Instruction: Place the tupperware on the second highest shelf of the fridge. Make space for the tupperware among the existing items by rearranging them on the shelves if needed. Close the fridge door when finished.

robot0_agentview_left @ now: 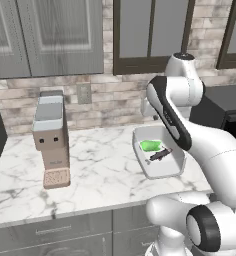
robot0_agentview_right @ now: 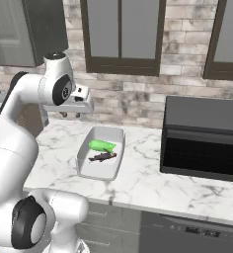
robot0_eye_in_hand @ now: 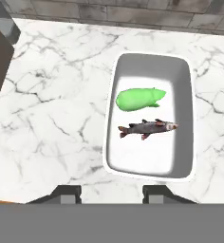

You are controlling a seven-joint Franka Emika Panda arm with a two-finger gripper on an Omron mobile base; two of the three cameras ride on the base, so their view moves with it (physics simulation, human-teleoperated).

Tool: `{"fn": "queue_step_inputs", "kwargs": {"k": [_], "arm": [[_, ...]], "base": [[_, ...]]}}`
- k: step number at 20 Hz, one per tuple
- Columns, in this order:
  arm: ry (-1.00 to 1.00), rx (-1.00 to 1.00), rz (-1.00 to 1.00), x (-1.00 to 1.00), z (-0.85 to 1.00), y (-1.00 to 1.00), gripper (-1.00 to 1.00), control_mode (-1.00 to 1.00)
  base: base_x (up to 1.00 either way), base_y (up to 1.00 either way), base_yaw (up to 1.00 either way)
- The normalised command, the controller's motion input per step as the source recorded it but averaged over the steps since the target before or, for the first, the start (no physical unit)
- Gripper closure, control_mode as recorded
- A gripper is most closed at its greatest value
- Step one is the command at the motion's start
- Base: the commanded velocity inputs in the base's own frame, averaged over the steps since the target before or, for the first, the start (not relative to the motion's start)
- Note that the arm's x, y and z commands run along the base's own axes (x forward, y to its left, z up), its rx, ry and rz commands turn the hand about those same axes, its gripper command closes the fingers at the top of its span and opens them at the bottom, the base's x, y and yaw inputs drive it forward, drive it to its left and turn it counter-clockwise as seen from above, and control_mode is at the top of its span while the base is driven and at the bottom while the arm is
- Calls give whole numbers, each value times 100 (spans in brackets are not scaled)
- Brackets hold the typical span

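1. The gripper (robot0_eye_in_hand: 111, 193) hangs above the marble counter (robot0_eye_in_hand: 52, 118) with its two dark fingertips (robot0_eye_in_hand: 66, 193) spread well apart and nothing between them; the jaws stand open.
2. Just ahead of the fingertips, slightly toward the right one in the hand view, lies the tupperware (robot0_eye_in_hand: 185, 118), an open white rectangular tub with rounded corners resting flat on the counter.
3. Inside the tub, nearer the far end from the gripper, is a bright green oblong vegetable (robot0_eye_in_hand: 140, 98); just on the gripper's side of it lies a small dark grey fish (robot0_eye_in_hand: 147, 128). The two sit close together but do not touch.
4. In the right base view the hand sits high above the counter, to the left of the tupperware (robot0_agentview_right: 86, 163), not touching it.
5. Off to the gripper's left in the left base view stands a tan and grey coffee machine (robot0_agentview_left: 51, 140) on the same counter, well apart from the tub (robot0_agentview_left: 177, 167).
6. To the gripper's right in the right base view, a black microwave (robot0_agentview_right: 205, 138) sits on the counter, near the tub but apart from it.
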Motion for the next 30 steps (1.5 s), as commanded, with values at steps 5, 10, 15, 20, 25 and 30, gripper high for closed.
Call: {"fn": "queue_step_inputs", "kwargs": {"k": [5, 10, 15, 20, 25, 30], "arm": [[1, 0, 0, 0, -4, -47, -100, -100], [2, 0, 0, 0, -28, -70, -100, -100], [0, 0, 0, 0, -67, -78, -100, -100], [5, 0, -2, 0, -72, -51, -100, -100], [5, 1, -2, 21, -57, -6, -100, -100], [4, 6, -1, 53, -42, 0, -100, -100]], "base": [[0, 0, 0], [0, 0, 0], [0, 0, 0], [0, 0, 0], [0, 0, 0], [0, 0, 0]]}}
